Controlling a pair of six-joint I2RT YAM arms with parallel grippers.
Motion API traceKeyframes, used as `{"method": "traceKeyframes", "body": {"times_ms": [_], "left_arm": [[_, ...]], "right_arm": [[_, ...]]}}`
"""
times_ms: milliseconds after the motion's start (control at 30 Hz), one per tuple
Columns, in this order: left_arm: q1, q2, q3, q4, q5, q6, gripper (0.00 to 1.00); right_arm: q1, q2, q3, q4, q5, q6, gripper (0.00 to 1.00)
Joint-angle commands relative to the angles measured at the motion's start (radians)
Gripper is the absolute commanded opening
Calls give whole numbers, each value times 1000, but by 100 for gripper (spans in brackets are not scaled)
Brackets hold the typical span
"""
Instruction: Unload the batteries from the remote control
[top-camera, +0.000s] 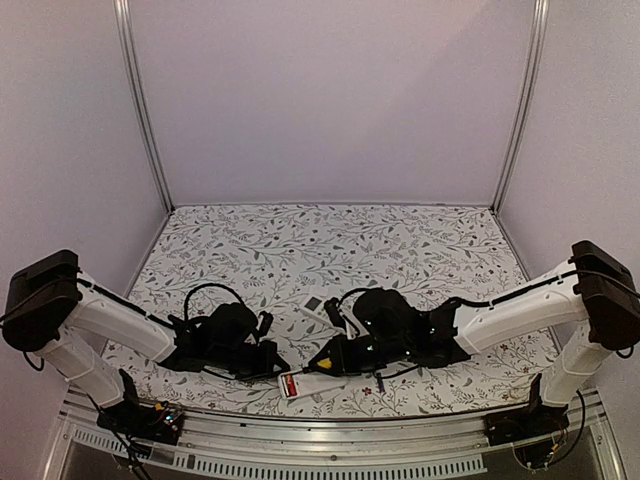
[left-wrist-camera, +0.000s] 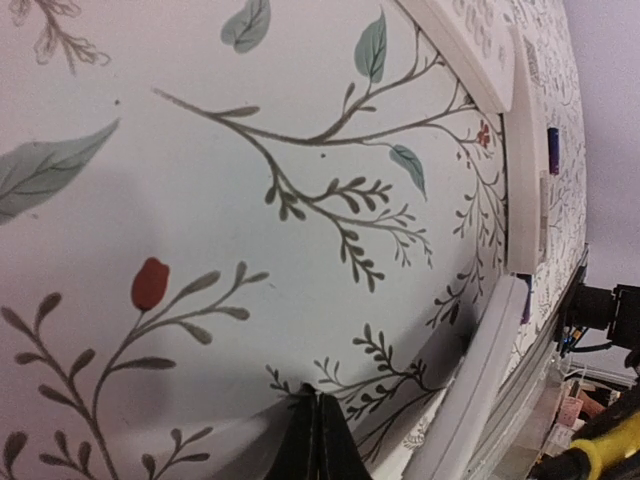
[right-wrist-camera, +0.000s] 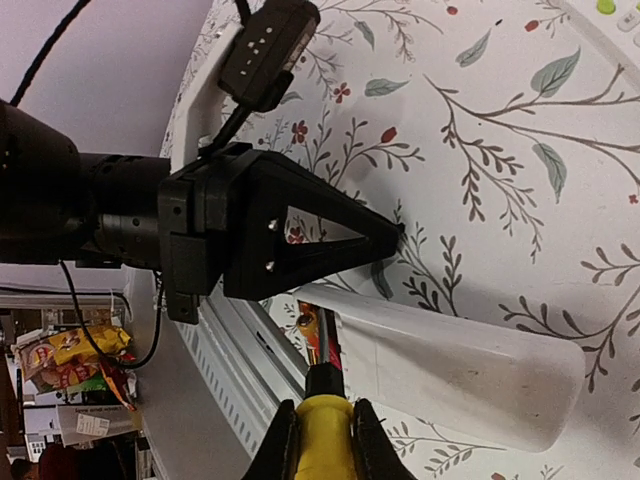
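A white remote (right-wrist-camera: 470, 375) lies face down near the front edge, its battery compartment open at the left end. Red/orange batteries (right-wrist-camera: 325, 335) sit inside it and show red in the top view (top-camera: 290, 385). My right gripper (right-wrist-camera: 322, 420) is shut on a yellow-handled tool (right-wrist-camera: 322, 445), whose metal tip reaches into the compartment. My left gripper (left-wrist-camera: 318, 405) is shut and empty, its tip on the table just beside the remote's (left-wrist-camera: 470, 400) far edge. It also shows in the right wrist view (right-wrist-camera: 300, 235). A dark blue battery (left-wrist-camera: 552, 150) lies loose further off.
A second white remote (top-camera: 320, 308) with buttons lies behind the grippers, and shows in the left wrist view (left-wrist-camera: 470, 40). A narrow white piece (left-wrist-camera: 522, 190) lies next to the blue battery. The table's metal front rail (top-camera: 330, 440) is close to the work.
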Motion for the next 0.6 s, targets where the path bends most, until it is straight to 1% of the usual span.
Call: {"method": "traceKeyframes", "body": {"times_ms": [0, 167, 300, 400, 500, 567], "left_arm": [[6, 15, -12, -23, 3, -1, 0], [5, 11, -12, -20, -1, -4, 0], [4, -1, -16, -27, -17, -7, 1], [6, -26, -32, -15, -20, -12, 10], [5, -48, -39, -8, -16, -16, 27], [6, -67, -44, -4, -17, -19, 36]], "right_arm": [[8, -23, -14, 97, -48, -14, 0], [7, -2, -10, 104, -43, -5, 0], [7, -3, -18, 74, -12, 4, 0], [4, -4, -26, 68, -7, 5, 0], [4, -3, -29, 71, -15, 1, 0], [4, -3, -29, 70, -24, -13, 0]]}}
